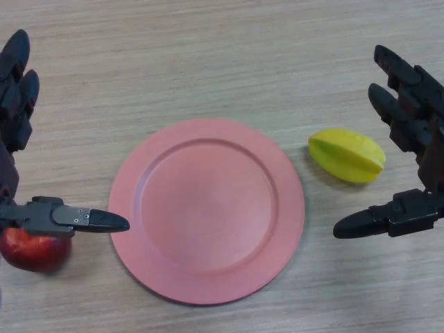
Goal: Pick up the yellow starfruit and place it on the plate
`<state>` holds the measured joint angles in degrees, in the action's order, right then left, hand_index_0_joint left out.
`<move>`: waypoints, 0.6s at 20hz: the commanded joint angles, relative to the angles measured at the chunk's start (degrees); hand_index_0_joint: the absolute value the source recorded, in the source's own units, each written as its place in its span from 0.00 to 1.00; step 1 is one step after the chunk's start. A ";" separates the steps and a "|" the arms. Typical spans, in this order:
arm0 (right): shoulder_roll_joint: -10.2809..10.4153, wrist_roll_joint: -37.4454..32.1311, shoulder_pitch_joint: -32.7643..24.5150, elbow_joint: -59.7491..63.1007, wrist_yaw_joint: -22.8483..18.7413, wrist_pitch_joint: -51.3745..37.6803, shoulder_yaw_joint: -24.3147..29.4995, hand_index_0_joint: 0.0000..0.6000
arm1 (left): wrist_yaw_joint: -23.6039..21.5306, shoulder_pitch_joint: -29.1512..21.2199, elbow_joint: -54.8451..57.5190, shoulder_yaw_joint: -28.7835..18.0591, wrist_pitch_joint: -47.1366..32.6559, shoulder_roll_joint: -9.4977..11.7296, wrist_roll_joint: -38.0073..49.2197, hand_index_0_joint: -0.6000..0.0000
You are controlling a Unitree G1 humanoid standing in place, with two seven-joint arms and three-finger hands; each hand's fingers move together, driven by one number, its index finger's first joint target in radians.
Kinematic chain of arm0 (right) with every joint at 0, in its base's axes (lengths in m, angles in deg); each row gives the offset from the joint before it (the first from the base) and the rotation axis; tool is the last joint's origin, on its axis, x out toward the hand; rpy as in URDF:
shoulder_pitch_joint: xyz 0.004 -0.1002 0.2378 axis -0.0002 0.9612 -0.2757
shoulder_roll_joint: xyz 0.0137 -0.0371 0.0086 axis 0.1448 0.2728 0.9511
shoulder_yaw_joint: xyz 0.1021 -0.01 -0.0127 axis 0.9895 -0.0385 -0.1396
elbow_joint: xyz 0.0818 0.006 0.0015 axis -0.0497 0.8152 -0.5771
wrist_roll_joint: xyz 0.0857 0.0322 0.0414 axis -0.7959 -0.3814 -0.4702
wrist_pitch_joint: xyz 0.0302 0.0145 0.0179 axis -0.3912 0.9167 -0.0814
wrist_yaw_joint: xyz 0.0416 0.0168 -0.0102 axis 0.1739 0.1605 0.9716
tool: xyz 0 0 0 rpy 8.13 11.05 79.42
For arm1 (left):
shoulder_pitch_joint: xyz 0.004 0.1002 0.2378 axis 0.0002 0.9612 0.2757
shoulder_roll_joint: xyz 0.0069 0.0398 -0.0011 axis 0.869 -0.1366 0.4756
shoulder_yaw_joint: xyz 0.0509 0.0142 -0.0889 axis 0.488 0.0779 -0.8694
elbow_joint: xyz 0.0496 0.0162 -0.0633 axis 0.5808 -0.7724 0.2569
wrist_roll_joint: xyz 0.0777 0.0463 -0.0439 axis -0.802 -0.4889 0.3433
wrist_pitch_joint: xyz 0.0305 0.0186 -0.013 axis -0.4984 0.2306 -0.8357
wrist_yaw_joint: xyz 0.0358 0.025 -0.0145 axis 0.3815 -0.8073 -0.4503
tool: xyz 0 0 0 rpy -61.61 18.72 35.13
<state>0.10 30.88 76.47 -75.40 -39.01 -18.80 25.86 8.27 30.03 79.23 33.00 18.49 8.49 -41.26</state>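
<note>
The right hand is sitting over at the right edge of the table with its fingers stretched out straight and the thumb poking in toward the plate, so it's spread wide and gripping nothing at all. The yellow starfruit is lying on the wood well below that open hand, not touching anything as far as I can tell. It's also just off the right rim of the pink plate, so the trip is looking short. What I'm worrying about is the shape: that fruit is ridged and tapered, and if the fingers are closing on a sloped face instead of across the ridges, I'm guessing it's squirting out sideways or rolling away. The hand is also hanging pretty far above the fruit, so closing from there would be grabbing air rather than trapping it. And with the plate rim that near, a sloppy shove could be pushing the fruit against the edge before it's even lifted. The left hand is parked at the left edge, also opened out, with its thumb hovering right above a red apple; it's idle, and too high up for a twitch there to be bumping the apple toward the plate.
</note>
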 commanded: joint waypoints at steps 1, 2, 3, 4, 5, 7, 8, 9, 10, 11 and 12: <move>-1.49 1.61 -1.37 -2.41 -1.56 -10.84 2.15 0.00 | -1.08 -2.06 3.80 -2.67 -5.55 2.18 -0.31 1.00; -1.40 1.71 -1.11 -2.07 -1.63 -11.73 2.30 0.00 | -1.09 -1.92 3.75 -2.23 -5.43 1.99 -0.63 1.00; -1.39 1.77 -1.15 -1.86 -1.93 -12.07 2.38 0.00 | -1.17 -1.83 3.71 -1.90 -5.39 1.85 -0.94 1.00; -1.44 1.82 -1.42 -1.42 -2.43 -12.47 2.45 0.00 | -1.18 -2.05 3.70 -1.68 -4.86 1.88 -1.18 1.00; -1.44 1.91 -1.36 -1.18 -2.55 -12.68 2.39 0.00 | -1.05 -2.15 3.70 -1.62 -4.50 1.92 -1.11 1.00; -1.46 1.99 -1.37 -0.85 -2.72 -12.74 2.44 0.00 | -1.02 -2.50 3.57 -1.27 -4.09 2.01 -1.41 1.00; -1.51 1.94 -1.48 -0.66 -2.88 -12.97 2.57 0.00 | -1.26 -2.76 3.54 -1.08 -4.06 2.03 -1.72 1.00; -1.51 2.00 -1.45 -0.15 -2.98 -13.19 2.54 0.00 | -1.63 -2.97 3.46 -0.86 -4.31 1.98 -1.92 1.00; -1.56 2.35 -1.70 0.98 -3.16 -13.71 2.41 0.00 | -2.05 -3.23 3.45 -0.65 -4.44 1.98 -1.97 1.00; -1.73 2.75 -2.27 2.18 -3.36 -14.35 2.41 0.00 | -2.19 -3.36 3.41 -0.53 -4.50 2.01 -2.01 1.00; -2.04 3.66 -3.44 4.31 -4.11 -15.90 2.45 0.00 | -2.52 -3.42 3.15 -0.47 -4.30 1.85 -1.41 1.00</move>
<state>0.08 34.62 75.23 -67.80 -40.67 -25.72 25.94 8.23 28.37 79.24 35.09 19.18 8.50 -41.91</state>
